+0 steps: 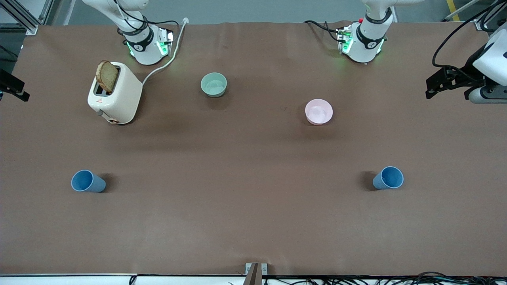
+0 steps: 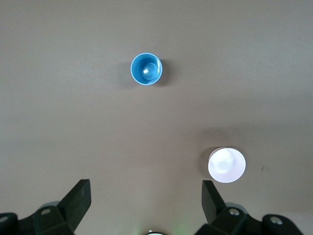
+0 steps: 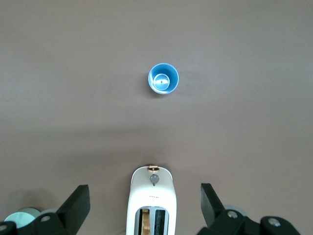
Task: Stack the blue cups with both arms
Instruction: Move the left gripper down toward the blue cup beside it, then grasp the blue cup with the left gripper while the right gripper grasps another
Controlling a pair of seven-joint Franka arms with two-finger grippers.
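Note:
Two blue cups stand upright and far apart on the brown table, open ends up. One cup [image 1: 88,181] is toward the right arm's end, and it shows in the right wrist view [image 3: 163,79]. The other cup [image 1: 388,177] is toward the left arm's end, and it shows in the left wrist view [image 2: 145,69]. My left gripper [image 2: 145,186] is open and empty, high over the table beside the pink bowl [image 2: 226,164]. My right gripper [image 3: 145,188] is open and empty, high over the toaster [image 3: 151,200]. Both grippers show in the front view.
A pale green bowl [image 1: 214,84] and the pink bowl [image 1: 319,111] sit farther from the front camera than the cups. A white toaster [image 1: 117,95] with a bread slice [image 1: 107,76] stands near the right arm's base. Black and white equipment [image 1: 467,79] juts in at the left arm's end.

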